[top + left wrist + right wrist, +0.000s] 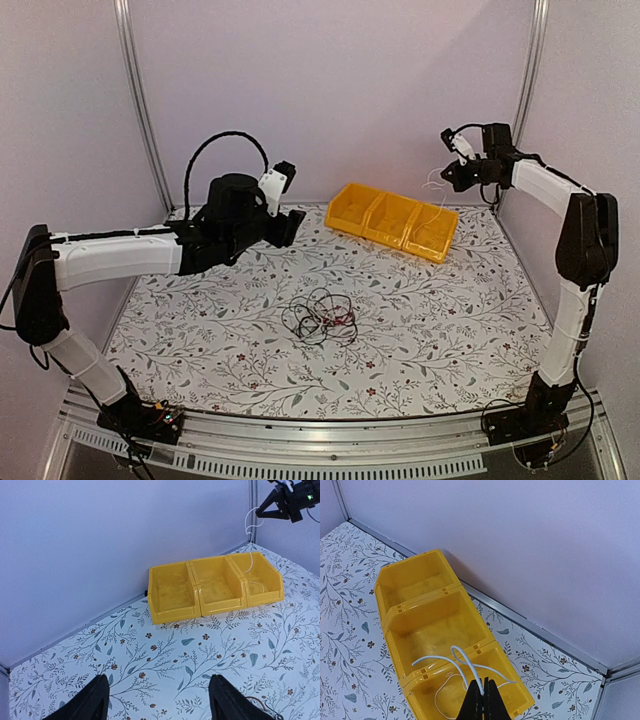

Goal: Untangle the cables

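Now lower right fingers [481, 690], clamped on white cable [465, 664], into right-end compartment of yellow bin [384, 615] before releasing; hold wide-spread left fingers [288, 226] clear of tangle [320, 318].

I can read no text, label, brand, number or sign in any of my three views at this moment.
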Controlling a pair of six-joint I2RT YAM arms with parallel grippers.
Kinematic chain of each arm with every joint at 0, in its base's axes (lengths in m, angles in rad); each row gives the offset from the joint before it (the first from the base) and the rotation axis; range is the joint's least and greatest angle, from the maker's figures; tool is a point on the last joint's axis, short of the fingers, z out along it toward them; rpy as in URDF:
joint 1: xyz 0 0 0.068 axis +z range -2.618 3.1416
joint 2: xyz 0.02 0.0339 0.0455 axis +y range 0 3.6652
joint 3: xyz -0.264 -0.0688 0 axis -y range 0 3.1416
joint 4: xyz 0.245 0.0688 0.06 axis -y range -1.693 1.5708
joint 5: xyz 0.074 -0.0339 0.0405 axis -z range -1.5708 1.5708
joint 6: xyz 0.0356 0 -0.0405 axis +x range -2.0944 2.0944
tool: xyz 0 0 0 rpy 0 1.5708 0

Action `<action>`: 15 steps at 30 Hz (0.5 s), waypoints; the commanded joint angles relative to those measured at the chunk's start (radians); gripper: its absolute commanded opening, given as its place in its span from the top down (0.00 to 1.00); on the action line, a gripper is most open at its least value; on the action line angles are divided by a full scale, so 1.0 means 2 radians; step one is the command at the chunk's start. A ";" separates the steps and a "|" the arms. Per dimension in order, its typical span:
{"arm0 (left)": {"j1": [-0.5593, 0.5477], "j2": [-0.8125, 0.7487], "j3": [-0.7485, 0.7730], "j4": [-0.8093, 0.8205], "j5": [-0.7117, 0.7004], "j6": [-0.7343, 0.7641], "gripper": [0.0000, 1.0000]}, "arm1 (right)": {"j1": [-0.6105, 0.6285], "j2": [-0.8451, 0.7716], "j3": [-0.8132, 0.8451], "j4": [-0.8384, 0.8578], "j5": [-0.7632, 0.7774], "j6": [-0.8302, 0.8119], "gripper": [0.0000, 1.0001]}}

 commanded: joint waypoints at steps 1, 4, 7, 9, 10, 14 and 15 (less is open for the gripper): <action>-0.007 0.008 0.005 0.002 -0.006 0.006 0.30 | -0.004 0.012 -0.021 -0.007 0.003 -0.012 1.00; -0.009 0.010 0.005 0.001 -0.005 0.005 0.30 | -0.004 0.029 -0.012 -0.029 -0.004 -0.014 1.00; -0.011 0.009 0.005 0.000 -0.007 0.007 0.30 | -0.003 0.056 0.009 -0.060 -0.015 -0.012 1.00; -0.013 0.009 0.005 0.000 -0.009 0.008 0.30 | -0.004 0.074 0.022 -0.074 -0.019 -0.007 1.00; -0.014 0.009 0.005 0.000 -0.010 0.009 0.30 | -0.003 0.086 0.027 -0.079 -0.018 -0.004 1.00; -0.020 0.011 0.005 0.000 -0.013 0.012 0.30 | 0.000 0.119 0.048 -0.098 -0.003 -0.002 1.00; -0.021 0.011 0.005 0.000 -0.013 0.014 0.30 | 0.000 0.126 0.053 -0.102 0.000 -0.002 1.00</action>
